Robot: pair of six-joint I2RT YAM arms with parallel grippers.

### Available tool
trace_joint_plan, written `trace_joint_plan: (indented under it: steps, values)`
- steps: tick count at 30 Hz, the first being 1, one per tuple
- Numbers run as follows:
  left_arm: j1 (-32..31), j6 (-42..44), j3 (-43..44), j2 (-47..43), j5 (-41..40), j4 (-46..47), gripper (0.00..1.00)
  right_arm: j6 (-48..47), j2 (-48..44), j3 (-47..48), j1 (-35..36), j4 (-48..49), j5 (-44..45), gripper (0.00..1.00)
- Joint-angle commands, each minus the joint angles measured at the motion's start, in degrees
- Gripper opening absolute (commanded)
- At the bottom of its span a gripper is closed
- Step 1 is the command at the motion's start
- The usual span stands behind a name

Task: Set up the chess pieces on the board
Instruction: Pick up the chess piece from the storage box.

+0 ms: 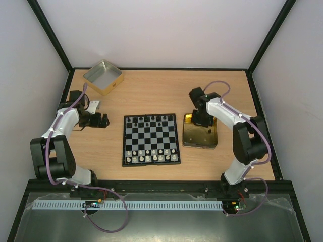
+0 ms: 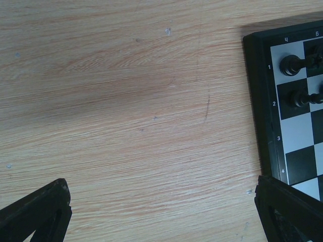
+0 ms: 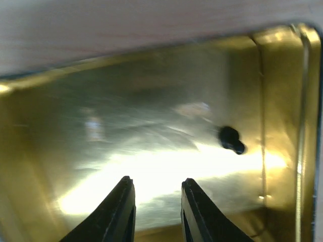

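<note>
I am hovering my right claw (image 3: 156, 209) over the gold tin (image 3: 282, 45), its two fingers standing a narrow gap apart and gripping nothing. One black piece (image 3: 231, 139) is lying on the tin's floor, up and to the right of my fingertips in the right wrist frame, close to the right-hand wall. It seems to be resting on its side (the glare is blurring it, so I am only fairly sure), with its long axis running from upper left to lower right. That is slanted to the line across my fingers, so I am judging that a shift to the right and a turn of the wrist are needed first.

My left claw (image 2: 161, 184) is hanging wide open and empty over bare table (image 2: 126, 111), across the board (image 1: 150, 138) from the tin, so the right arm is clearly nearer.

Counting: one board, two tins (gold and the silver tin (image 1: 103, 76)), one loose black piece. Black pieces (image 1: 150, 120) are filling the board's upper rows and white pieces (image 1: 151, 155) its lower two, too small to number.
</note>
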Motion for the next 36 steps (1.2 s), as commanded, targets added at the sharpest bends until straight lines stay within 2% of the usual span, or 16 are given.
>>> trace_joint_plan:
  steps: [1, 11, 19, 25, 36]
  values:
    - [0.32, -0.52, -0.88, -1.02, 1.41, -0.18, 0.99, 0.62, 0.21, -5.48, -2.73, 1.73, 5.1, 0.25]
    - [0.41, -0.58, -1.34, -2.0, 2.23, -0.19, 0.99, 0.67, 0.04, -9.39, -9.23, 4.55, 3.91, 0.25]
    - [0.41, -0.46, -1.25, -1.25, 2.45, -0.39, 0.99, 0.62, 1.15, -10.02, -9.93, 5.93, 3.52, 0.24]
    - [0.41, -0.36, -1.19, -0.77, 2.67, -0.49, 0.99, 0.68, 1.63, -10.59, -9.91, 6.57, 2.68, 0.17]
    - [0.39, -0.36, -1.29, -0.98, 2.67, -0.42, 0.99, 0.65, 1.35, -13.98, -9.95, 8.64, 1.87, 0.14]
